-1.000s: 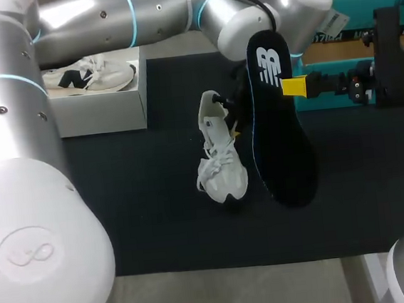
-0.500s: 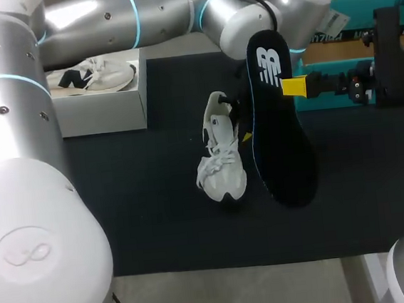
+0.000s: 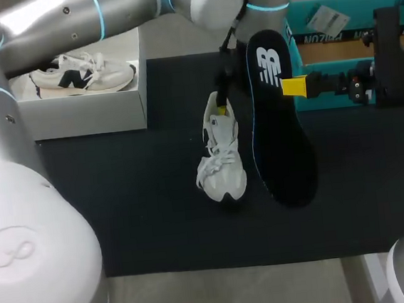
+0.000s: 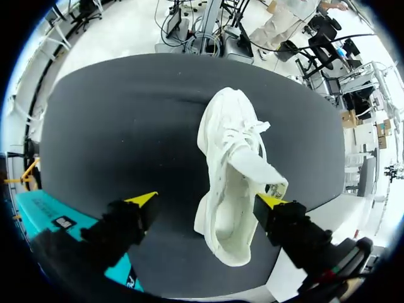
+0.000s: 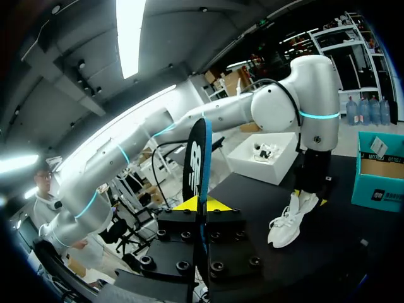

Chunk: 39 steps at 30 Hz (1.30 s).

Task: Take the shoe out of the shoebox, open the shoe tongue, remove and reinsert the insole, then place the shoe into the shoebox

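Observation:
A white shoe (image 3: 220, 153) lies on the black mat (image 3: 142, 200), toe toward the front edge; it also shows in the left wrist view (image 4: 230, 170) and the right wrist view (image 5: 287, 221). My left gripper (image 3: 226, 100) hangs open just above its heel. In its own view the gripper (image 4: 207, 200) has its yellow fingertips (image 4: 144, 199) spread wide to either side of the heel opening, holding nothing. My right gripper (image 3: 294, 86) is shut on the black insole (image 3: 279, 122), held on edge beside the shoe. The insole (image 5: 197, 158) rises from between that gripper's (image 5: 199, 204) tips.
An open white shoebox (image 3: 90, 105) stands at the back left with a second white-and-black shoe (image 3: 80, 74) inside. A teal box (image 3: 341, 38) sits at the back right. My left arm spans the back of the table.
My left gripper has opened, let go of the shoe's heel and lifted back a little. The shoe has shifted slightly on the mat. The right gripper and insole have not moved.

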Each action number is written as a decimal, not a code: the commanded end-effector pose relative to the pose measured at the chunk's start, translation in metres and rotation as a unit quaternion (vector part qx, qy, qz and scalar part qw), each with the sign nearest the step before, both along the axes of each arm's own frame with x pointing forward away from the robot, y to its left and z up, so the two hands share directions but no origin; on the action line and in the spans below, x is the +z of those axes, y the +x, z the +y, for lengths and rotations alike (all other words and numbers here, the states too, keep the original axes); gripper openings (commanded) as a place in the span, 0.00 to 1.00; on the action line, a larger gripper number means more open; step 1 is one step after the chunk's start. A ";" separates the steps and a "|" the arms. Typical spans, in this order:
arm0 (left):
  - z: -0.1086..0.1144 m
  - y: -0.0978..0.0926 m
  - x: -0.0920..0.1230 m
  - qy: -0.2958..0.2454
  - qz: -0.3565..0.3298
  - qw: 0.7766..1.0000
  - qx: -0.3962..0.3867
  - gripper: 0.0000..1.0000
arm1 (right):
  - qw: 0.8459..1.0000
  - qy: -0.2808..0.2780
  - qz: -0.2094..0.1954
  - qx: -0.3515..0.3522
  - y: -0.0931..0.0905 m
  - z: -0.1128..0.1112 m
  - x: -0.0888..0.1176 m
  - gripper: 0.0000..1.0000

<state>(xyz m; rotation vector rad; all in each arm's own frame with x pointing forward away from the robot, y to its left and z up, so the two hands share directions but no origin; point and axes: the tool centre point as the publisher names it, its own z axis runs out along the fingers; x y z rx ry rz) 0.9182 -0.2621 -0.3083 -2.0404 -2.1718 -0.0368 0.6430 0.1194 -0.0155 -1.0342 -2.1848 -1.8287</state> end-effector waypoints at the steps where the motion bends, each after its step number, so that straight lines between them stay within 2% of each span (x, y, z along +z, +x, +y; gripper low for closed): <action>1: 0.009 -0.010 0.023 -0.112 -0.033 0.993 0.013 1.00 | 1.000 0.000 0.001 -0.001 0.001 0.003 0.000 0.00; 6: 0.004 -0.005 0.054 -0.209 -0.041 0.977 0.002 1.00 | 1.000 0.000 0.001 -0.001 0.001 0.003 0.000 0.00; 14: -0.003 -0.002 0.094 -0.305 -0.079 0.948 -0.048 1.00 | 1.000 0.000 0.001 -0.001 0.001 0.003 0.000 0.00; 17: -0.005 0.003 0.106 -0.355 -0.078 0.928 -0.084 1.00 | 1.000 0.000 0.001 -0.001 0.001 0.003 0.000 0.00; 21: -0.004 0.013 0.116 -0.416 -0.068 0.900 -0.113 1.00 | 1.000 0.000 0.001 -0.001 0.001 0.003 0.000 0.00; 28: -0.004 0.023 0.124 -0.478 -0.052 0.863 -0.157 1.00 | 1.000 0.000 0.001 -0.001 0.001 0.003 0.000 0.00; 32: -0.004 0.028 0.129 -0.506 -0.041 0.841 -0.188 1.00 | 0.999 0.008 0.028 -0.026 0.017 -0.003 -0.005 0.00; 39: -0.006 0.027 0.146 -0.541 -0.043 0.807 -0.234 1.00 | 0.996 0.027 0.064 -0.054 0.056 -0.033 -0.005 0.00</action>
